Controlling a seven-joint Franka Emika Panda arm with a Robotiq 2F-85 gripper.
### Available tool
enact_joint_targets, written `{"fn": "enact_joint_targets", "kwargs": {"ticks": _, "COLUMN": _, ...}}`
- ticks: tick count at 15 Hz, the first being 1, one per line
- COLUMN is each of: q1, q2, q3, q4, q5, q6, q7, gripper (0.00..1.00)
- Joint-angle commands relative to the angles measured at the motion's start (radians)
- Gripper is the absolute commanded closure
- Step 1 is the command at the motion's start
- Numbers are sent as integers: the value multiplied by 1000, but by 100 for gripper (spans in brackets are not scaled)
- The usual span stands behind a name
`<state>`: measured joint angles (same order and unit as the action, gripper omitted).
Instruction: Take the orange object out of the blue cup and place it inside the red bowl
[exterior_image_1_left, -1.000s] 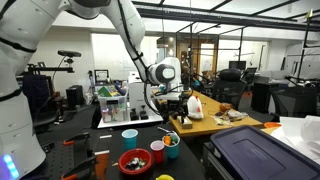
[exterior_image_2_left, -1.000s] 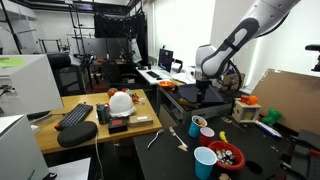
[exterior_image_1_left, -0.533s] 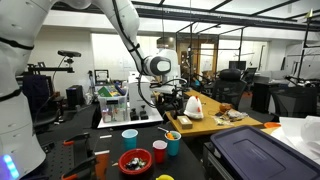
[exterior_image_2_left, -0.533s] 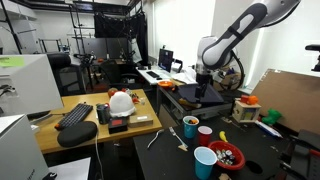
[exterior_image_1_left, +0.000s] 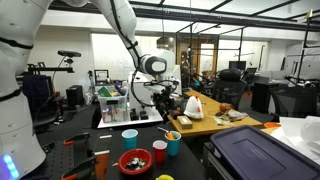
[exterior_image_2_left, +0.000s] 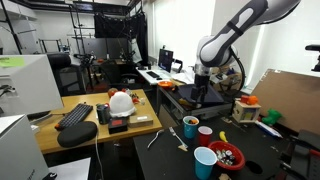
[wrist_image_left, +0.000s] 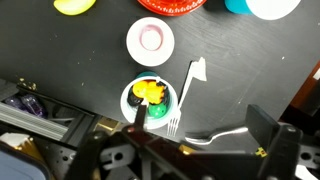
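Cluttered lab (exterior_image_2_left: 100, 40); black worktop (wrist_image_left: 60, 60) carried the set. High above it the gripper (wrist_image_left: 200, 150) hung with jaws spread, empty, probably lining up a descent. The red bowl (wrist_image_left: 170, 5) sat near the blue cup (exterior_image_1_left: 172, 148), a short carry. 1 orange object (wrist_image_left: 149, 91) lay inside that upright cup, beside a green piece (wrist_image_left: 156, 112). No legible writing anywhere.

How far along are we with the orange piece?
Done: nothing; the orange object sits in the blue cup. In hand: nothing; the gripper hangs open above the cups. Left: descend, grasp it, lift, release it in the red bowl.
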<state>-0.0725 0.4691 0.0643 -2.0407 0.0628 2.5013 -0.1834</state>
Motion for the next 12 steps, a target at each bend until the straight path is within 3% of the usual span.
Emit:
{"fn": "enact_joint_targets", "kwargs": {"ticks": 1, "q1": 85, "q2": 44, "q3": -78, "q4": 7, "q5": -41, "q6": 59, "q7": 236, "gripper": 0}}
{"fn": "enact_joint_targets", "kwargs": {"ticks": 8, "q1": 246, "q2": 180, "q3": -212, "q4": 126, "q5": -53, "q6": 61, "q7": 694, "gripper": 0}}
{"fn": "enact_joint_targets", "kwargs": {"ticks": 12, "q1": 308, "q2": 198, "q3": -276, "q4": 183, "q5": -61, "q6": 51, "q7": 883, "gripper": 0}}
